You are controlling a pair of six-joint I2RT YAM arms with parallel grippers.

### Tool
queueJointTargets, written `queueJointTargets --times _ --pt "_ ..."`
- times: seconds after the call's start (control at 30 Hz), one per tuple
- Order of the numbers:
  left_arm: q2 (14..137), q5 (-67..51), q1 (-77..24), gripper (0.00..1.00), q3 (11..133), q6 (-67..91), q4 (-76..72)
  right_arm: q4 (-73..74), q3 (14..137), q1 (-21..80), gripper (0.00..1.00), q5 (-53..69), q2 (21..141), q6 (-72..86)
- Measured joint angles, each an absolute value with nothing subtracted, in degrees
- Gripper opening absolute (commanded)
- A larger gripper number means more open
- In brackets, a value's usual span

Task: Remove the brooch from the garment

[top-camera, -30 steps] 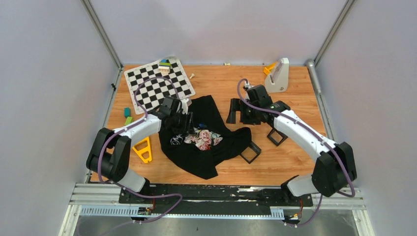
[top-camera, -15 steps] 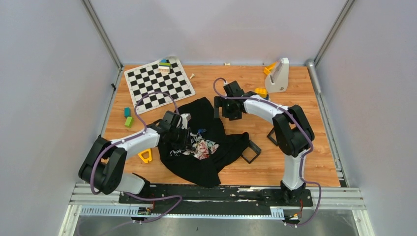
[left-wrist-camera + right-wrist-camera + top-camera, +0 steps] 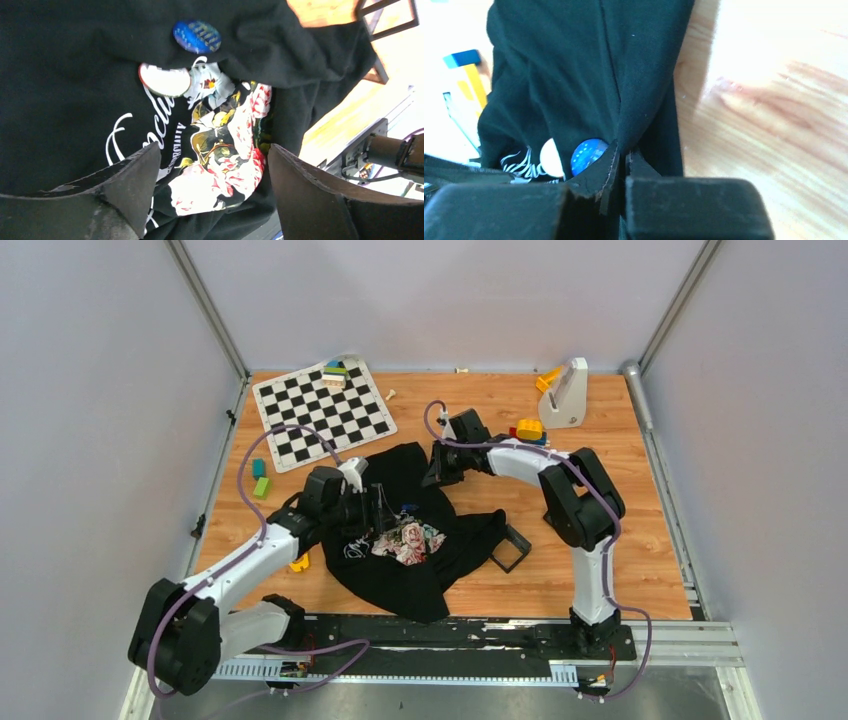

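A black garment [image 3: 415,580] with a floral print lies crumpled at the table's middle. The brooch [image 3: 196,36], a small round blue disc, is pinned to the black cloth just above the print; in the right wrist view the brooch [image 3: 588,155] shows just left of my fingertips. My left gripper [image 3: 212,160] hovers open over the floral print, nothing between its fingers, a little short of the brooch. My right gripper [image 3: 621,156] is shut on a raised fold at the garment's far edge. From above, the left gripper [image 3: 378,512] and right gripper [image 3: 436,471] sit close together over the garment.
A checkerboard mat [image 3: 322,410] with stacked blocks lies at the back left. A white stand [image 3: 567,392] is at the back right, with yellow and red blocks [image 3: 528,428] near it. A black square frame [image 3: 510,547] lies right of the garment. Green blocks [image 3: 259,478] sit left.
My right arm swung left to the garment's far edge and its jaws closed on a fold. My left gripper opened wide over the print, and its elbow swung toward the front left.
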State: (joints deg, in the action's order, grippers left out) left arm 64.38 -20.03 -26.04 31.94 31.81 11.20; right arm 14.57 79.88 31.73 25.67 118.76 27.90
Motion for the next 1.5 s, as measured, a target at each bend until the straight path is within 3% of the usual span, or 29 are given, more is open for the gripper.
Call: queueJointTargets --times 0.07,0.27,0.33,0.47,0.83,0.97,1.2,1.27,1.37,1.5 --pt "61.5 -19.6 -25.0 0.99 31.9 33.3 11.0 13.8 78.1 31.7 0.00 25.8 116.5 28.3" --pt "52.8 -17.9 -22.5 0.99 31.2 37.5 10.2 13.2 76.2 31.8 0.00 26.4 104.4 28.5" --pt "51.5 -18.3 -22.1 0.95 31.0 38.6 9.4 12.6 76.2 31.8 0.00 27.3 99.8 28.5" --pt "52.3 -21.3 -22.0 0.72 31.0 40.0 6.4 12.6 77.3 31.8 0.00 28.8 94.9 28.7" --pt "55.5 -26.1 -24.4 0.66 30.2 42.1 -1.6 18.3 78.5 31.9 0.00 29.5 94.4 31.3" --pt "55.5 -24.8 -26.0 0.76 30.2 44.2 -2.2 19.9 78.5 32.4 0.00 28.9 94.1 32.0" --pt "53.5 -21.3 -28.3 0.73 24.1 56.4 -11.4 20.9 78.5 34.3 0.00 26.8 92.9 32.6" --pt "51.9 -20.0 -29.0 0.72 22.7 58.8 -11.6 21.1 78.5 34.9 0.00 26.4 92.8 32.7" --pt "50.2 -18.1 -29.5 0.57 22.5 61.7 -12.0 21.4 78.5 35.7 0.00 25.6 92.8 32.8" --pt "48.6 -15.3 -29.6 0.56 21.2 67.2 -13.8 22.1 78.5 36.4 0.00 24.0 92.4 32.8"
